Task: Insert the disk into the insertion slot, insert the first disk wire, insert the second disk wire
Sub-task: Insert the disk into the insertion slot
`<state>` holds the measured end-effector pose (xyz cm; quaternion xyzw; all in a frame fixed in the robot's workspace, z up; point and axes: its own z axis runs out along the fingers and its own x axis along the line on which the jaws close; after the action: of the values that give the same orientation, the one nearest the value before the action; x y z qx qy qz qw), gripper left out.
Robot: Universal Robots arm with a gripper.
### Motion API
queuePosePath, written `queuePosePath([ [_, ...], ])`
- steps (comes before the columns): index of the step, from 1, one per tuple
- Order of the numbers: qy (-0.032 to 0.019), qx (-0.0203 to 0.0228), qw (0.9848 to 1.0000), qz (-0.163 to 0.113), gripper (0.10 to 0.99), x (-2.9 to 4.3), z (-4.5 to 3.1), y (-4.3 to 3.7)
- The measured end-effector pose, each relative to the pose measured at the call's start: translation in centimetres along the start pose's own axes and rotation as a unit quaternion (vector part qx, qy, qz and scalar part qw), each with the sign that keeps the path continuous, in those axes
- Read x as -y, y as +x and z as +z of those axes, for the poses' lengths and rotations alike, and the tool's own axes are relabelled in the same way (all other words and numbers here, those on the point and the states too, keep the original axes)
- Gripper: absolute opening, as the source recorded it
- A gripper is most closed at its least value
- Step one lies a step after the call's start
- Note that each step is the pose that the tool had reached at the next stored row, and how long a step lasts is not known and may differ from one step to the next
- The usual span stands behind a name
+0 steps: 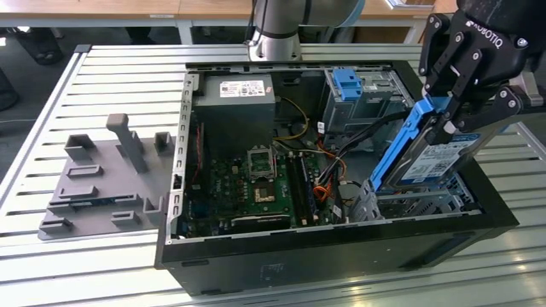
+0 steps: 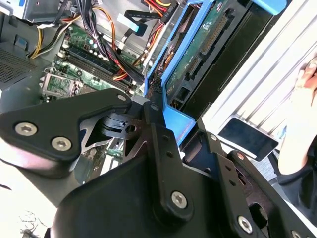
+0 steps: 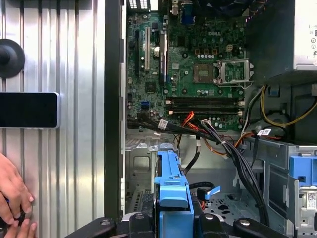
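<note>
**Position.** The hand (image 1: 445, 123) is closed on the upper end of the disk (image 1: 431, 163). Its black fingers pinch the blue carrier (image 1: 401, 142) from both sides. The disk stands steeply tilted over the front corner of the open computer case (image 1: 341, 231), at the exterior view's right. The case sits on the slatted metal tabletop (image 1: 111, 83). The lower end of the disk is at the mouth of the insertion slot (image 1: 420, 202), the low perforated metal cage. Whether it touches the cage walls cannot be told.

**Handling, as judged from where I stand.**
- The disk is a rigid metal block, probably dense for its size. It will not flex, so any misalignment with the cage should show as jamming rather than bending.
- The carrier is plastic and likely gives a little. Its rails are the proper place to grip, as the hand does now.
- The second wrist view shows the bare circuit board (image 2: 190, 59) on the underside of the disk. Treat this face and its connector edge as fragile, and put no pressure on them.
- The smooth metal faces would offer a poorer purchase than the carrier.
- A bundle of wires (image 3: 233, 153) runs close beside the cage and could snag.
</note>
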<state>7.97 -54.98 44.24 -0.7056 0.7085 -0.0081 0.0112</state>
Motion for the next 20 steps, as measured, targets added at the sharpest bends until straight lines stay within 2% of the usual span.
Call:
queuePosePath([
  [20, -0.0001, -0.0003, 1.0, 0.008, 0.369, -0.02, 1.16, 0.0],
])
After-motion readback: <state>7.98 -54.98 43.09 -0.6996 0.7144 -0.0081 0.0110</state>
